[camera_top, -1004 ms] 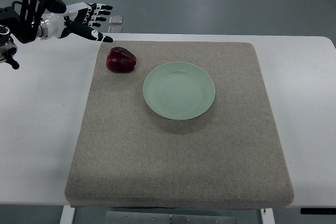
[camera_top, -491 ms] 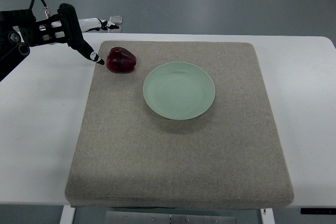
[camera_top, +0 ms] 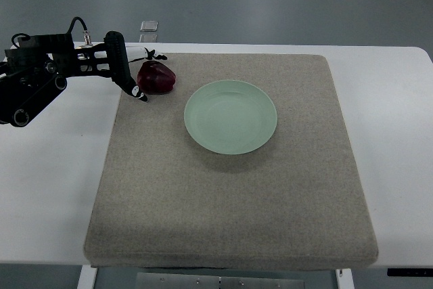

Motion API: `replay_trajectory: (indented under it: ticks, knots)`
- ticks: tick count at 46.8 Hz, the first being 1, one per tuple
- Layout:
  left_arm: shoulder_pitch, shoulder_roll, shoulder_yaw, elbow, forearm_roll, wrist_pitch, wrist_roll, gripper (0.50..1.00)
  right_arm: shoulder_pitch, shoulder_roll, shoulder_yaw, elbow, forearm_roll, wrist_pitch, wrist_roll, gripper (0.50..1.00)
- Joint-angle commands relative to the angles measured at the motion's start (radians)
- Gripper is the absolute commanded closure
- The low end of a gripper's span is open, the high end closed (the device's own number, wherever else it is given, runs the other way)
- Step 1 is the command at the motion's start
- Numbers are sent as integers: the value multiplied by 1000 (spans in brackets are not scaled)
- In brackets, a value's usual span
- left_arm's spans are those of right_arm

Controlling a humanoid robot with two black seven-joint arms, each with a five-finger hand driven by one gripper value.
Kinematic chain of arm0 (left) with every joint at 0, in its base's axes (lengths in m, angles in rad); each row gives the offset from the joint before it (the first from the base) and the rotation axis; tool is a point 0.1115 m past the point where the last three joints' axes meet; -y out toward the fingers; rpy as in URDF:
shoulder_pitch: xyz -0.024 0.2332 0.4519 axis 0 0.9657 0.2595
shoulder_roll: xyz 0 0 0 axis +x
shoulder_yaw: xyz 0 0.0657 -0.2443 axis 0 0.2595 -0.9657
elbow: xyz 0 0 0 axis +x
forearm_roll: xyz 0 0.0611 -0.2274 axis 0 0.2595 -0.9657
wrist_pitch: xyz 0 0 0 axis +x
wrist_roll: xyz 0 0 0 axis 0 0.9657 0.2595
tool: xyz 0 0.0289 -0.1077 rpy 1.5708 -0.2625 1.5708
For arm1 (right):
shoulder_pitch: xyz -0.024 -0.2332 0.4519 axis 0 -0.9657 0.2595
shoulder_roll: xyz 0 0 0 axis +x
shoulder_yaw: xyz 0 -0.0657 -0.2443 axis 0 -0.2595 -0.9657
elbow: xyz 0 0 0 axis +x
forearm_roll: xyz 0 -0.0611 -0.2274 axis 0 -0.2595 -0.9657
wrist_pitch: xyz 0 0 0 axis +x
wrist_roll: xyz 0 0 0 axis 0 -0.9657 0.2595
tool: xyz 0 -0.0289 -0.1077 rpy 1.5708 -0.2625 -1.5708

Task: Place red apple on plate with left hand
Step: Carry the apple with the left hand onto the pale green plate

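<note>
The apple (camera_top: pixel 157 77) sits on the grey mat (camera_top: pixel 230 187) just left of the green plate (camera_top: pixel 231 116), apart from it, and the left hand (camera_top: pixel 130 72) is pressed in beside its left flank, though the fingers have not closed round it. A loose or one-sided grip could nudge the round fruit so it rolls away or slips free mid-lift. No brand, label or readable writing shows anywhere.

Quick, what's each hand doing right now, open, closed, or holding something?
Left hand: at the red apple, fingers open beside its left side, not gripping it.
Right hand: not in view.
</note>
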Motion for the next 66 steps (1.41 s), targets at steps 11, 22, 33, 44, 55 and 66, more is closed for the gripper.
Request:
replay_trajectory:
  ticks: [11,22,33,44,55,66]
  knots:
    - [-1,-1,31,1,17,0,2,750,-1,0,0,0,0,0,0,572]
    - [-17,16,29,-11,23,1,-1,1000,-1,0,0,0,0,0,0,572]
    - [-65,62,17,-62,6,0,-26,1000,-1,0,0,0,0,0,0,570]
    - [-88,71,15,-123,-61,-6,-76,1000,-1,0,0,0,0,0,0,572]
    - [-36,79,27,-350,-61,-6,-78,1000,-1,0,0,0,0,0,0,570]
    - [-11,45,57,-396,-44,-2,-80,1000,1,0,0,0,0,0,0,572]
